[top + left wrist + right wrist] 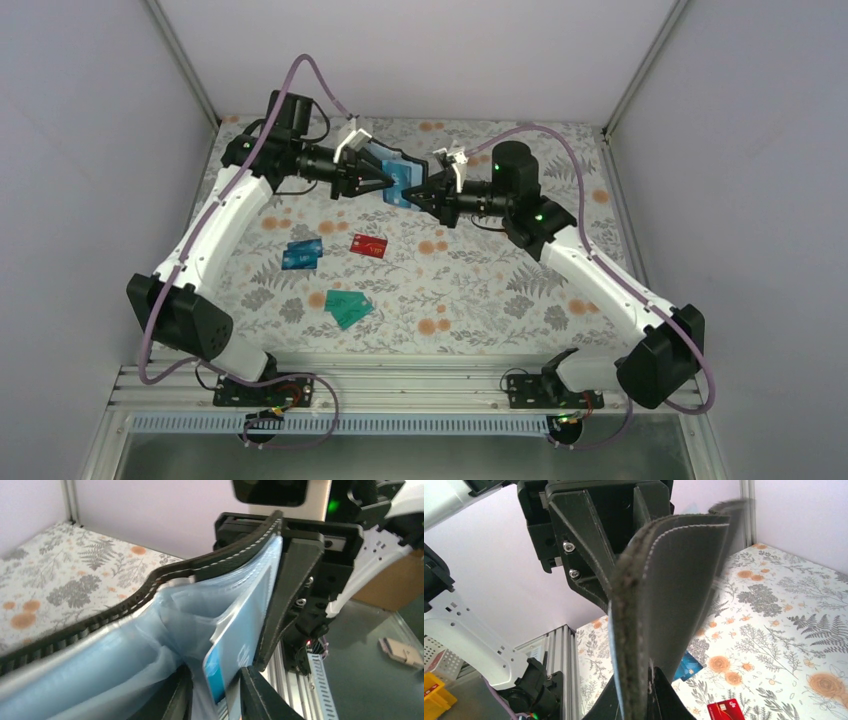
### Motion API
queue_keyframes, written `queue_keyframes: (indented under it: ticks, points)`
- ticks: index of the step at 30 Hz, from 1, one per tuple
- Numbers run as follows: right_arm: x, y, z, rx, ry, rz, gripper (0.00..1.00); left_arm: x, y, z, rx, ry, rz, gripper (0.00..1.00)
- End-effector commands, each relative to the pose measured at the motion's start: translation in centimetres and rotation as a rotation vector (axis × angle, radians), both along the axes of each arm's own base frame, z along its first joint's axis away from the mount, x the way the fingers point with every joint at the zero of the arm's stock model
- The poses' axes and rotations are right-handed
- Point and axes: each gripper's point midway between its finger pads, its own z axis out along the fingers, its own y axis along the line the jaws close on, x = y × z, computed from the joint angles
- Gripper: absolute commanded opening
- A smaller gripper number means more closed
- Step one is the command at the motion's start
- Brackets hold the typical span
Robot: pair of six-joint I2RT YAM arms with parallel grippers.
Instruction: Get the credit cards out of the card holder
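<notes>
right gripper (414,196) is clamped on the card holder (398,168) at the far middle, left gripper (389,184) sits narrow around its blue card (222,665), can't tell if it's actually pinching

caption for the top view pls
Right gripper clamps the card holder as left gripper reaches in; blue cards, red card and teal cards lie on the table

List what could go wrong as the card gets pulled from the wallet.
The left jaws straddle the blue card together with its clear sleeve; they may pinch both, leaving the card stuck.
The wallet hangs in the air, held by the right jaws at one flap; a hard pull might tug it free and drop it.
</notes>
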Motion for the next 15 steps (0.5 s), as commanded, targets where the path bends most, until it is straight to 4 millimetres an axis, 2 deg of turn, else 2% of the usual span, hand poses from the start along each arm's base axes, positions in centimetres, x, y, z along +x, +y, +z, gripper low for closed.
queue_keyframes:
  ticks: [1,2,4,6,9,11,13,15]
  points:
    - [0.0,0.8,2.4,0.07,-0.085,0.025,0.04,-3.4,-1.4,1.3,-0.057,0.007,-0.134,0.23]
    - [0.2,0.8,2.4,0.068,-0.082,0.02,0.04,-3.7,-1.3,1.5,-0.064,0.005,-0.143,0.19]
    - [0.3,0.9,2.3,0.067,-0.079,0.023,0.04,-4.2,-1.2,1.7,-0.063,0.0,-0.151,0.04]
    - [0.4,0.9,2.2,0.065,-0.078,0.023,0.09,-4.5,-1.0,1.8,-0.058,-0.014,-0.157,0.03]
    - [0.8,0.0,1.9,0.059,-0.087,-0.011,0.34,-4.6,-0.7,1.6,-0.042,-0.029,-0.15,0.02]
    - [0.8,-0.8,1.6,0.056,-0.095,-0.02,0.46,-4.6,-0.5,1.3,-0.027,-0.039,-0.145,0.02]
    - [0.4,-1.2,1.3,0.052,-0.098,0.009,0.51,-4.8,-0.5,1.3,-0.027,-0.048,-0.152,0.02]
    - [-0.1,-1.1,1.1,0.045,-0.095,0.049,0.51,-5.1,-0.5,1.7,-0.039,-0.052,-0.164,0.02]
